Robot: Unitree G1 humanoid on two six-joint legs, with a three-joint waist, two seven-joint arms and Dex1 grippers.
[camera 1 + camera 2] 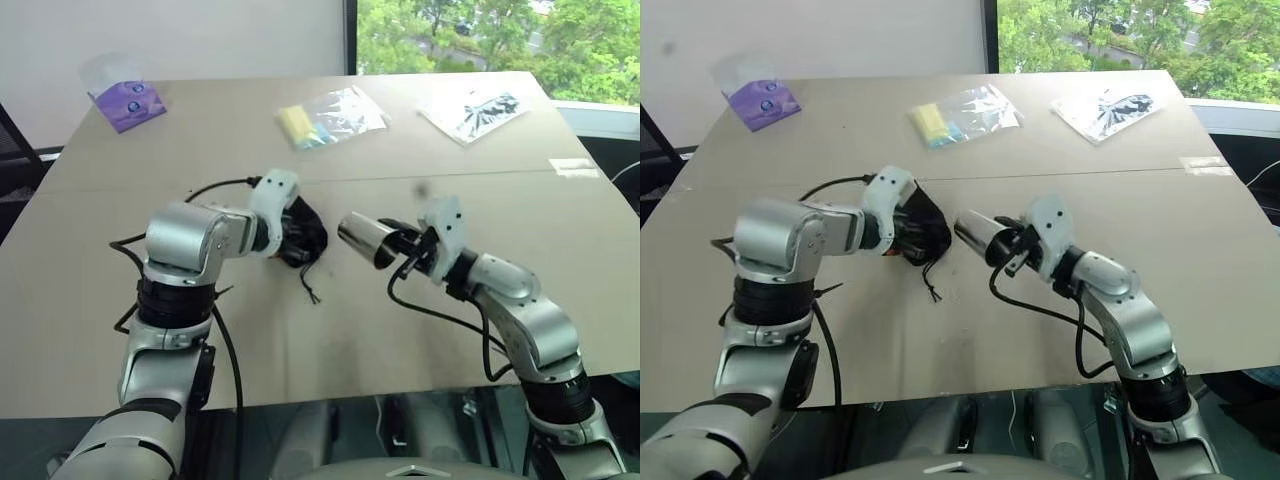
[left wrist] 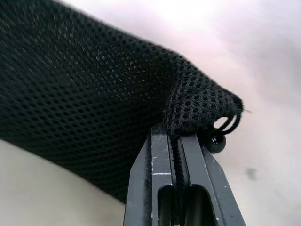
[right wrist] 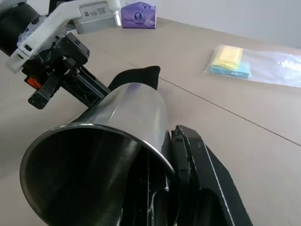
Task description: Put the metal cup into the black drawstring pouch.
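Note:
The black drawstring pouch point(image 1: 303, 236) hangs just above the middle of the table, and its cord point(image 1: 311, 286) trails onto the tabletop. My left gripper point(image 2: 173, 134) is shut on the gathered mesh edge at the pouch's mouth, beside the cord's bead. Just to the right, the metal cup point(image 1: 361, 240) lies on its side in the air with its closed end towards the pouch, a small gap between them. My right gripper point(image 1: 399, 244) is shut on the cup's rim point(image 3: 155, 150), one finger inside and one outside. The right wrist view looks past the cup to the pouch point(image 3: 138, 77).
A purple tissue pack point(image 1: 128, 104) lies at the back left of the table. A clear bag of yellow and blue items point(image 1: 325, 120) sits at the back centre, and another clear bag with dark items point(image 1: 474, 109) at the back right. The table's front edge point(image 1: 330, 392) is near.

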